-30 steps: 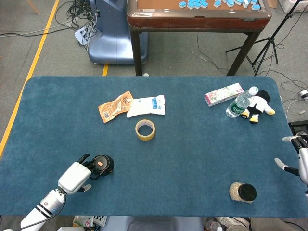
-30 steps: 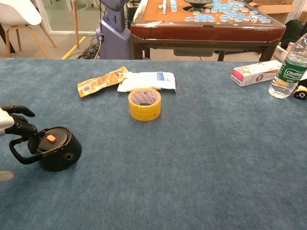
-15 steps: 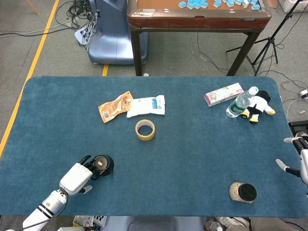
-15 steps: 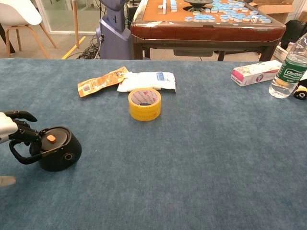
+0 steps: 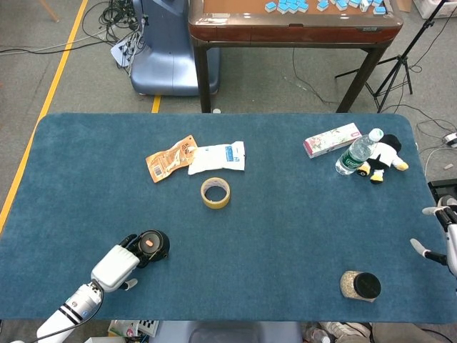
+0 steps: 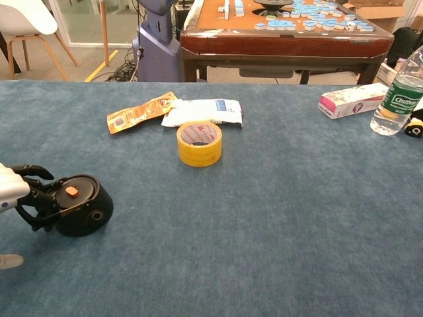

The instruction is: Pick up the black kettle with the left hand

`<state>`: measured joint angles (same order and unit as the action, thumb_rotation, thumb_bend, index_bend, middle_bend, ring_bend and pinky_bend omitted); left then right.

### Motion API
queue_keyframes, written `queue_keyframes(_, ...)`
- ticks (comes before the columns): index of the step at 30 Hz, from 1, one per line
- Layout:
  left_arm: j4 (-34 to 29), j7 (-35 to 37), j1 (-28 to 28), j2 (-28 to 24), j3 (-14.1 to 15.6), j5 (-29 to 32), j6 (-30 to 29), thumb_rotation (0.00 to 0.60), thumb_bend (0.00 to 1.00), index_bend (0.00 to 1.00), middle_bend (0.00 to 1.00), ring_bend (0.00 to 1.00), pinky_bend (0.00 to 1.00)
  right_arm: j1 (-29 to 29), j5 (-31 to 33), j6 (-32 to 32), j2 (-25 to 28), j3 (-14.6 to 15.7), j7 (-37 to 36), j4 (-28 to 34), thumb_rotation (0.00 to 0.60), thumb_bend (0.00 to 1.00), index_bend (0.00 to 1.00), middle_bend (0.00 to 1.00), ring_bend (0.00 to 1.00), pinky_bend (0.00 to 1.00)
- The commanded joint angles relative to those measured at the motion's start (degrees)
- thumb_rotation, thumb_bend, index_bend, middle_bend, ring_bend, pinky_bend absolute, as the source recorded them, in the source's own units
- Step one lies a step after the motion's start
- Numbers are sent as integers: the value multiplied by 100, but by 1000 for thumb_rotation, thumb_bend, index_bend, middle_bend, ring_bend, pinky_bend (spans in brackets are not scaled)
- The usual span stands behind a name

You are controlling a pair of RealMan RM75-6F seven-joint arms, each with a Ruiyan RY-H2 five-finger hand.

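The black kettle (image 5: 152, 244) (image 6: 82, 205), round with an orange button on its lid, stands on the blue table near the front left. My left hand (image 5: 116, 264) (image 6: 14, 191) is right beside it on its left. The dark fingers (image 6: 39, 203) curl around the kettle's loop handle, while the pale thumb tip shows lower down, apart from it. The kettle's base rests on the cloth. My right hand (image 5: 443, 234) hangs at the table's right edge with fingers spread, holding nothing.
A yellow tape roll (image 5: 215, 192) (image 6: 199, 143) lies mid-table, with an orange packet (image 5: 170, 158) and a white packet (image 5: 218, 156) behind it. At the right are a pink box (image 5: 332, 139), a water bottle (image 5: 356, 152), a penguin plush (image 5: 384, 158) and a black-lidded jar (image 5: 360, 286).
My left hand has sunk lower and drawn toward the front edge, and its fingers have gone from above the handle to curled around it. The kettle has not moved.
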<state>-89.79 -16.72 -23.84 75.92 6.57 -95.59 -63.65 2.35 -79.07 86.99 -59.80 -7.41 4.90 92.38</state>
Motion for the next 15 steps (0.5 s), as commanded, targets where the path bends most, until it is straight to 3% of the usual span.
queue_keyframes(1, 19, 36, -5, 22, 18, -29, -6, 593, 173, 475, 452, 363, 98, -6, 2, 1, 0, 3, -10, -3, 600, 141, 362, 371, 236, 196)
queue_keyframes(5, 89, 91, -16, 83, 39, -48, 12, 589, 173, 534, 489, 372, 98, -21, 1, 22, 3, -1, -32, -8, 600, 141, 362, 371, 236, 196)
queue_keyframes(15, 139, 100, -32, 199, 13, -58, -24, 589, 173, 626, 627, 505, 91, -66, 26, 48, -5, -1, -100, -51, 600, 141, 362, 371, 236, 196)
